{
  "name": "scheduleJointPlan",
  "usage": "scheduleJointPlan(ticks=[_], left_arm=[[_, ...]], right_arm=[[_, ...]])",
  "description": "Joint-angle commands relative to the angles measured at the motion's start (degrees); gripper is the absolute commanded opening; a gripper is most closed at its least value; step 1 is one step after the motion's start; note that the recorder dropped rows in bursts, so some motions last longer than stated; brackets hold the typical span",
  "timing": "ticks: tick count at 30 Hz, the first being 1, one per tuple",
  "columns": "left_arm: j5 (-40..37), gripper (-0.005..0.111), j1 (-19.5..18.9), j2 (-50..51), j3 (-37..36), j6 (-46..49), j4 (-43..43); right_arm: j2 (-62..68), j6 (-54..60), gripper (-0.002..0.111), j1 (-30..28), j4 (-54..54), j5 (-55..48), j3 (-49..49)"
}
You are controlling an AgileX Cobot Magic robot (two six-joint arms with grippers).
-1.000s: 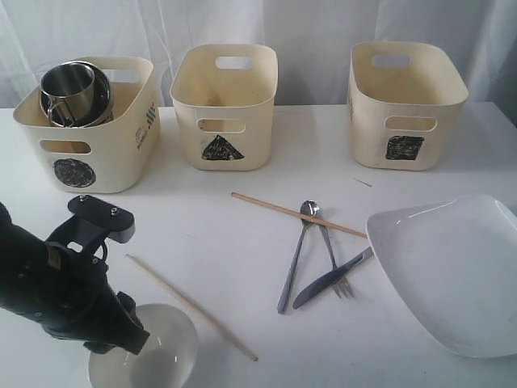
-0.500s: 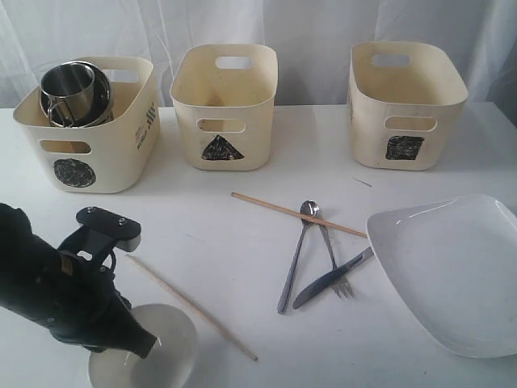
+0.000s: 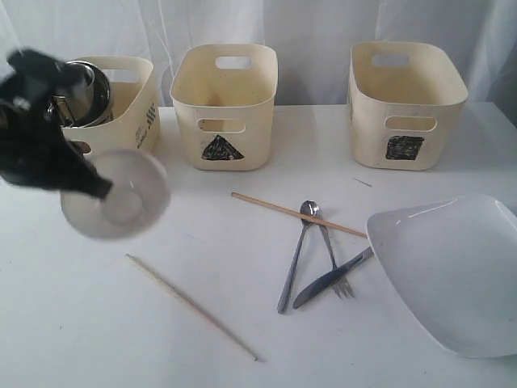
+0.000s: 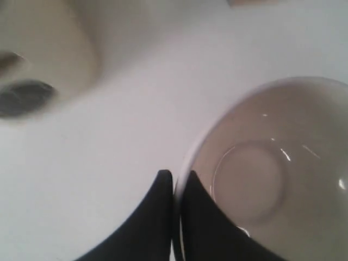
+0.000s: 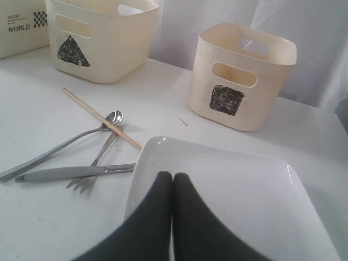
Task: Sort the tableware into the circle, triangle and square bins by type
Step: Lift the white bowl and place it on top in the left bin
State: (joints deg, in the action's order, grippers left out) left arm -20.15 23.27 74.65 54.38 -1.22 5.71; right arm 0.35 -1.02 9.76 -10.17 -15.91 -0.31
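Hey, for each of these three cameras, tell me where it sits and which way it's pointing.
Exterior: off the arms, facing across the table to the triangle bin; left gripper, blurred, holds the white bowl.
Left wrist: on the left arm, looking past its fingers into that bowl.
Right wrist: above the plate, past the shut right gripper toward the square bin.
Shared: exterior and right wrist both show the plate.

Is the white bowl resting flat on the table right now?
No, the left gripper holds the white bowl tilted in the air.
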Motion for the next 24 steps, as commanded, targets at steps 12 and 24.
scheduleJointPlan(ticks=[12,24], left_arm=[[2.37,0.000,-16.02,23.94,41.45,1.22,1.59],[2.59,0.000,-17.98,39.86,53.65,1.22,1.59]], right_arm=[[-0.35,-0.27,0.000,0.00,0.12,0.62,0.31],[-0.35,-0.27,0.000,0.00,0.12,0.62,0.31]])
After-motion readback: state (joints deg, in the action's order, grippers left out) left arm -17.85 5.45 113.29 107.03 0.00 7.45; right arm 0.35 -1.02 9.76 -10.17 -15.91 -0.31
